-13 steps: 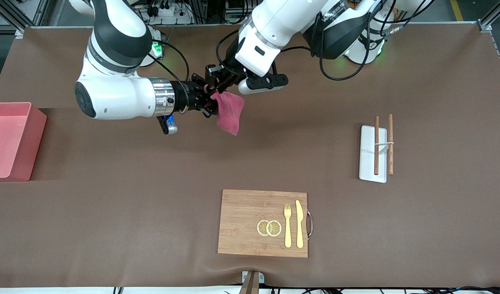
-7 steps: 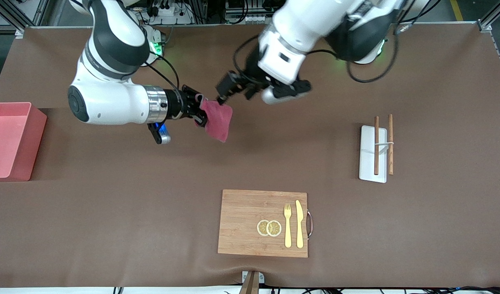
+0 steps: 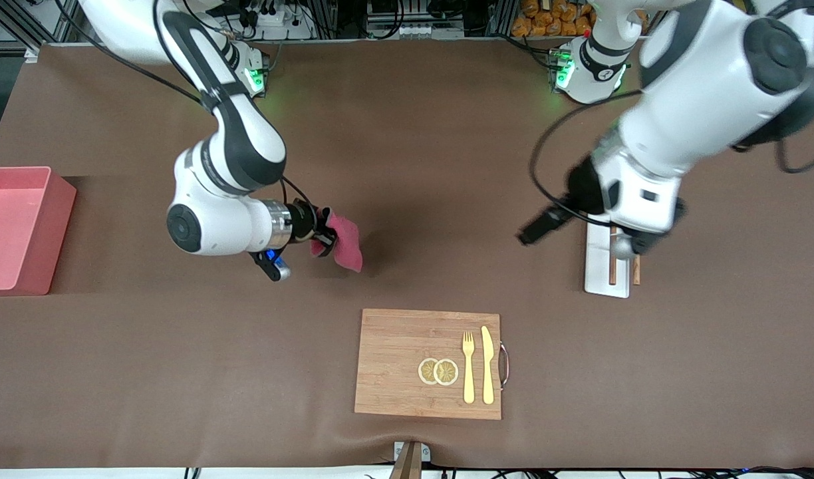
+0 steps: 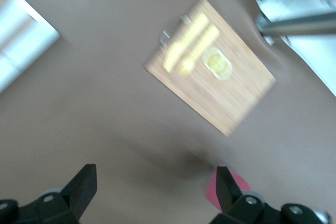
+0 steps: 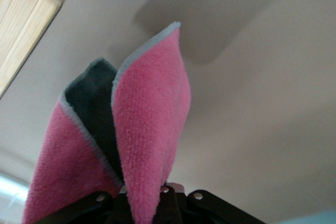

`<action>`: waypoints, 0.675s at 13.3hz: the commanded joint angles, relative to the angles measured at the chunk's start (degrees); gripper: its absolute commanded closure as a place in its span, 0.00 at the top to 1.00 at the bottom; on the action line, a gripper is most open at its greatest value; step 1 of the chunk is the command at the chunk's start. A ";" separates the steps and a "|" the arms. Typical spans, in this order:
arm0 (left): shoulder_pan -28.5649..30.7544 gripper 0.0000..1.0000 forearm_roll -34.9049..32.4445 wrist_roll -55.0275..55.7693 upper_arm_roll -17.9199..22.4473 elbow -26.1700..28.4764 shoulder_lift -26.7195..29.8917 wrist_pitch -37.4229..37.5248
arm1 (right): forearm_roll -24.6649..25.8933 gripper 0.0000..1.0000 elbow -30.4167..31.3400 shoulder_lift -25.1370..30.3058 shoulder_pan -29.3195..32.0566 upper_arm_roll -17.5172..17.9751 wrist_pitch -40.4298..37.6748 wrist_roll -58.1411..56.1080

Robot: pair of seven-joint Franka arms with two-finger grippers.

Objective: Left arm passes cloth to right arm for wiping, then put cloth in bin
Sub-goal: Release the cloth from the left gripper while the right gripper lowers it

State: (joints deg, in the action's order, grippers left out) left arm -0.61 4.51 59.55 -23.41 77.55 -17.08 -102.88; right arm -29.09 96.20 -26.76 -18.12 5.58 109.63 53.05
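The brown table (image 3: 407, 133) carries a wooden board (image 3: 394, 362) near the front camera and a pink bin (image 3: 18, 229) at the right arm's end. The right gripper (image 3: 322, 234) hangs over bare table, its fingers pinching the red cloth (image 3: 346, 243), which droops below them. The left gripper (image 3: 537, 229) hovers beside a white tray (image 3: 596, 279), fingers (image 4: 84, 187) spread and empty.

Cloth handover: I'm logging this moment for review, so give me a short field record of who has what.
cloth: hangs from the right claw, over bare table
right claw: shut on the cloth
left claw: open, empty, beside the white rack
bin: at the right arm's end, nothing seen inside
stage: handover done, wiping not yet begun
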 commanded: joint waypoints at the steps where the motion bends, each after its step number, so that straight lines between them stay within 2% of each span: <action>1: 2.71 1.00 -4.50 -2.76 -0.50 1.03 1.09 3.46 | 5.26 0.00 2.14 0.56 4.83 0.75 -0.11 -7.05; 3: 8.05 1.00 -7.40 -7.23 -0.76 1.03 1.17 4.53 | 7.46 0.00 4.61 0.48 10.54 0.75 0.15 -18.10; 5: 12.28 1.00 -7.41 -14.43 -1.02 1.12 1.87 5.93 | 8.70 0.00 6.37 -0.05 16.95 0.75 0.24 -31.02; 8: 13.52 1.00 -7.50 -21.63 -0.68 1.12 2.93 9.71 | 19.66 0.00 6.73 0.04 25.39 0.84 0.06 -42.38; 9: 15.01 1.00 -7.50 -26.80 -0.67 1.12 3.02 11.29 | 20.39 0.00 6.64 -0.05 28.90 0.84 0.23 -49.38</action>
State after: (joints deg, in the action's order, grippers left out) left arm 12.78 -1.90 38.86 -23.52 77.63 -15.88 -94.16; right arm -11.94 102.41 -27.43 5.26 4.92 109.77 12.20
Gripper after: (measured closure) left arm 0.000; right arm 0.974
